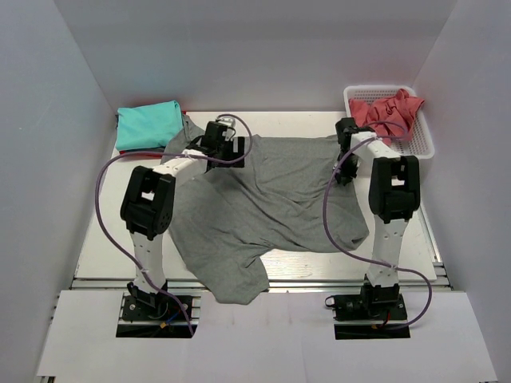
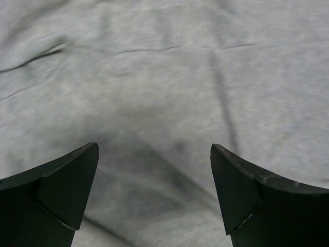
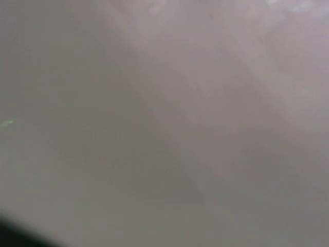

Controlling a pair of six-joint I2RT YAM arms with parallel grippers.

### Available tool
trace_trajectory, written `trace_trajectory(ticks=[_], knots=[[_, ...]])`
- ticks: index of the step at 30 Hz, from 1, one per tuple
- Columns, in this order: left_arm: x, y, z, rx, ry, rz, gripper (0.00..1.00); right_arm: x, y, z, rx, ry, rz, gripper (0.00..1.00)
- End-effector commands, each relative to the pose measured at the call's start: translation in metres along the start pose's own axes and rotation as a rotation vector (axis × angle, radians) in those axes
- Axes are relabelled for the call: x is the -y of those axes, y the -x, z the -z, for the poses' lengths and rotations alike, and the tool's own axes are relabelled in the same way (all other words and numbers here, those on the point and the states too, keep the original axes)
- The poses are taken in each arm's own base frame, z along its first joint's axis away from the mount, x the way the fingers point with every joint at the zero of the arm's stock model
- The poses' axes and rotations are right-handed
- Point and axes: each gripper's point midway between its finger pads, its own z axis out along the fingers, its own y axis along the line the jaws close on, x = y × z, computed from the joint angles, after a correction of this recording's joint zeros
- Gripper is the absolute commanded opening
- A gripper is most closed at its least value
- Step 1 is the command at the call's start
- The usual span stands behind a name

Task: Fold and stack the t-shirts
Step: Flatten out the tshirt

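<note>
Looking down, we see the grey t-shirt (image 1: 271, 199) spread on the worktop (image 1: 100, 239). It seems soft and floppy, so pinch an edge. Our left gripper (image 2: 154, 146) is spread wide, holding nothing. The right gripper (image 1: 343, 174) we cannot tell.

No text, label, brand, number or sign can be read in any of the views.
</note>
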Motion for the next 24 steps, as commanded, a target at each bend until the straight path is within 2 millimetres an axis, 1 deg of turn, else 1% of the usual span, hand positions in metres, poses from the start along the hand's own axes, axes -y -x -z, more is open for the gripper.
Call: trace_trajectory(ticks=[1,2,3,4,5,6,7,8,9,10,11,12,13,14,15,16,17,18,19,20,21,22,23,24], knots=[[-0.017,0.024,0.036,0.053,0.058,0.004,1.0,-0.006,0.078,-0.029,0.173,0.02,0.044,0.31],[-0.026,0.019,0.039,0.045,0.081,0.012,1.0,-0.005,0.078,-0.031,0.168,0.011,0.052,0.32],[-0.025,0.02,0.05,0.054,0.079,0.012,1.0,-0.002,0.078,-0.026,0.159,0.01,0.083,0.32],[-0.029,0.012,0.053,0.045,0.078,0.027,1.0,-0.005,0.08,-0.021,0.168,0.021,0.104,0.32],[-0.029,0.012,0.056,0.053,0.077,0.027,1.0,-0.007,0.079,-0.017,0.169,0.037,0.132,0.33],[-0.027,0.011,0.057,0.055,0.064,0.036,1.0,-0.017,0.089,0.007,0.23,0.094,0.166,0.38],[-0.028,0.006,0.056,0.044,0.066,0.036,1.0,-0.017,0.079,0.007,0.222,0.109,0.188,0.4],[-0.031,0.002,0.058,0.038,0.065,0.056,1.0,-0.016,0.061,0.002,0.188,0.131,0.208,0.42],[-0.026,-0.001,0.057,0.034,0.039,0.066,1.0,-0.025,0.069,0.029,0.277,0.21,0.225,0.49],[-0.024,-0.005,0.055,0.031,0.021,0.066,1.0,-0.026,0.065,0.036,0.279,0.239,0.235,0.52],[-0.026,-0.004,0.056,0.03,0.015,0.072,1.0,-0.022,0.055,0.051,0.288,0.277,0.243,0.55],[-0.024,-0.005,0.056,0.027,0.0,0.072,1.0,-0.024,0.05,0.057,0.287,0.302,0.26,0.6],[-0.024,-0.009,0.055,0.018,0.002,0.072,1.0,-0.024,0.046,0.07,0.296,0.328,0.265,0.63],[-0.023,-0.009,0.057,0.024,-0.01,0.072,1.0,-0.019,0.033,0.067,0.267,0.328,0.262,0.66],[-0.021,-0.013,0.058,0.022,-0.022,0.071,1.0,-0.019,0.031,0.08,0.275,0.359,0.255,0.7],[-0.021,-0.013,0.057,0.034,-0.025,0.071,1.0,-0.017,0.029,0.092,0.283,0.379,0.233,0.72],[-0.019,-0.013,0.059,0.042,-0.038,0.07,1.0,-0.013,0.012,0.086,0.244,0.379,0.237,0.74],[-0.019,-0.02,0.057,0.031,-0.045,0.07,1.0,-0.011,0.008,0.088,0.24,0.391,0.235,0.77],[-0.016,-0.018,0.057,0.036,-0.063,0.069,1.0,-0.01,0.008,0.109,0.277,0.422,0.231,0.78],[-0.014,-0.021,0.056,0.034,-0.075,0.069,1.0,-0.003,-0.005,0.105,0.242,0.411,0.22,0.78],[-0.011,-0.029,0.054,0.011,-0.097,0.07,1.0,0.007,-0.011,0.115,0.255,0.41,0.205,0.78],[-0.009,-0.027,0.054,0.017,-0.108,0.069,1.0,0.015,-0.023,0.11,0.227,0.377,0.142,0.73],[-0.007,-0.025,0.054,0.024,-0.119,0.068,1.0,0.034,-0.039,0.105,0.178,0.309,0.121,0.72],[-0.006,-0.031,0.053,0.01,-0.126,0.069,1.0,0.051,-0.059,0.1,0.144,0.262,0.104,0.72]])
